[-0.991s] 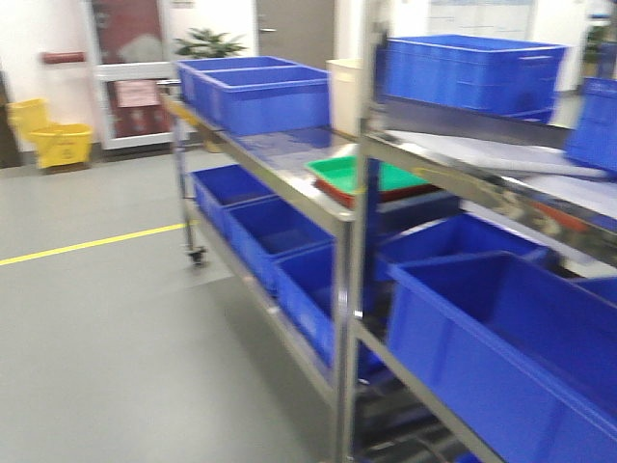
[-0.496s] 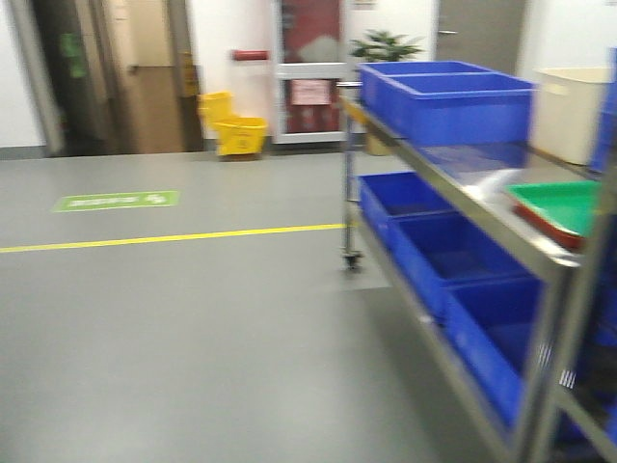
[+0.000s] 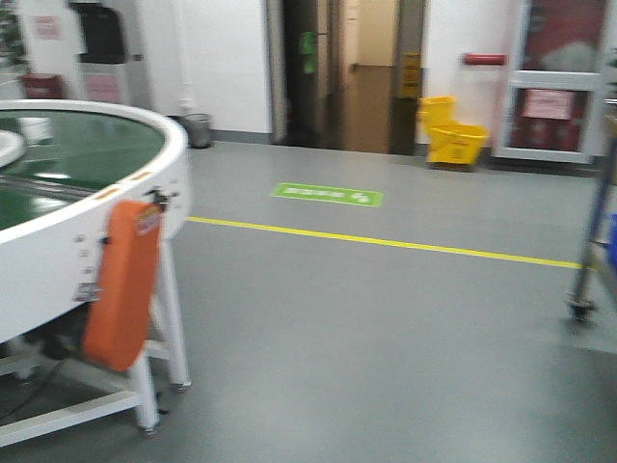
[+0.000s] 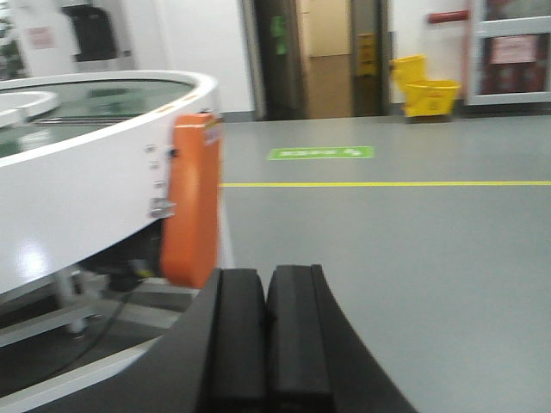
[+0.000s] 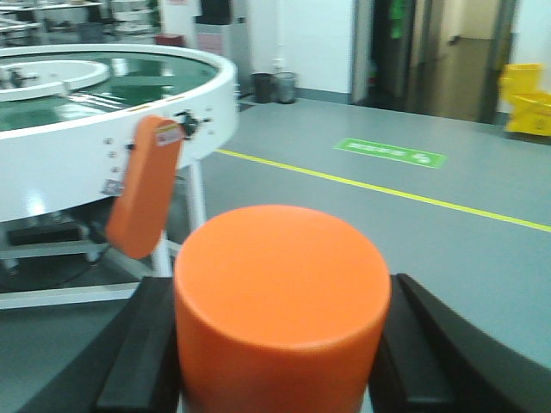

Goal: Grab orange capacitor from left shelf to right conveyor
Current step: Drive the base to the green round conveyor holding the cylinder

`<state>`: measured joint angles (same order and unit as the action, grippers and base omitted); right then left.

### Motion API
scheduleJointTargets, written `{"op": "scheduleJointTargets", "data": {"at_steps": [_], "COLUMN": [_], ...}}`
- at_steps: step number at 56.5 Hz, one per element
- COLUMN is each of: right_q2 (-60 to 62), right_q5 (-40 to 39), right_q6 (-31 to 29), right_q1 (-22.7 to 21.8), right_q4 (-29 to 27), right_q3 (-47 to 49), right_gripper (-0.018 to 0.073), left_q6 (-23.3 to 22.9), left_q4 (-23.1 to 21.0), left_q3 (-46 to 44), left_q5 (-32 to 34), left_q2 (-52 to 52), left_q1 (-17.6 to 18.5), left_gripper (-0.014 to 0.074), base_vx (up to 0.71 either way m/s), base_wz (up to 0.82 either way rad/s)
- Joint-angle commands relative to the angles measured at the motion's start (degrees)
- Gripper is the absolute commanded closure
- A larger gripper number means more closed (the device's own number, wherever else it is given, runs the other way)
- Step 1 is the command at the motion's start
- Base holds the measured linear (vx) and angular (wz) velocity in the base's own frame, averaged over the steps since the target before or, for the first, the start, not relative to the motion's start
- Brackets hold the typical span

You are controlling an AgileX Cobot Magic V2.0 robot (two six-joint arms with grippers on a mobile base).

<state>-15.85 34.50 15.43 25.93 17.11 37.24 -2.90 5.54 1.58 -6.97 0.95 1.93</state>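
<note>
The orange capacitor (image 5: 280, 301) fills the lower middle of the right wrist view, held between my right gripper's (image 5: 277, 353) two black fingers (image 5: 142, 344). The right gripper is shut on it, above the grey floor. My left gripper (image 4: 267, 335) is shut and empty, its two pads pressed together. The right conveyor, with a dark-green belt and white rim, shows at the left of the front view (image 3: 106, 222), the left wrist view (image 4: 77, 172) and the right wrist view (image 5: 95, 138). The left shelf is almost out of view; only a steel leg with a caster (image 3: 586, 280) shows.
A thick orange housing is mounted on the conveyor's white outer side wall. A yellow floor line (image 3: 386, 241) and a green floor sign (image 3: 326, 195) cross the grey floor. A yellow mop bucket (image 3: 453, 135) stands by the far wall near a doorway.
The front view has swung left: the shelf with blue bins has slid off the right edge and the ring conveyor has come into view at the left.
</note>
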Motion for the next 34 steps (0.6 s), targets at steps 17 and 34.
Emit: {"op": "scheduleJointTargets", "data": {"at_steps": [17,34], "right_q2": [-2.8,-2.9], "right_q5": [-5.1,-5.1], "right_q6": [-0.3,-0.3], "right_q1": [-6.7,-6.6], "right_q4": [2.0,2.0], "right_q3": [1.6,1.5], "right_gripper": [0.0568,0.0568], "left_q6": [-0.4,-0.4], "left_q4": [-0.4,-0.4], "left_q3": [1.4,1.4], "left_q5": [4.4,4.4], "left_q2": [0.5,0.4], "left_q1": [0.4,2.0], "left_gripper": [0.0602,0.0602], "base_vx": [0.29,0.26], "base_wz": [0.65,0.41]}}
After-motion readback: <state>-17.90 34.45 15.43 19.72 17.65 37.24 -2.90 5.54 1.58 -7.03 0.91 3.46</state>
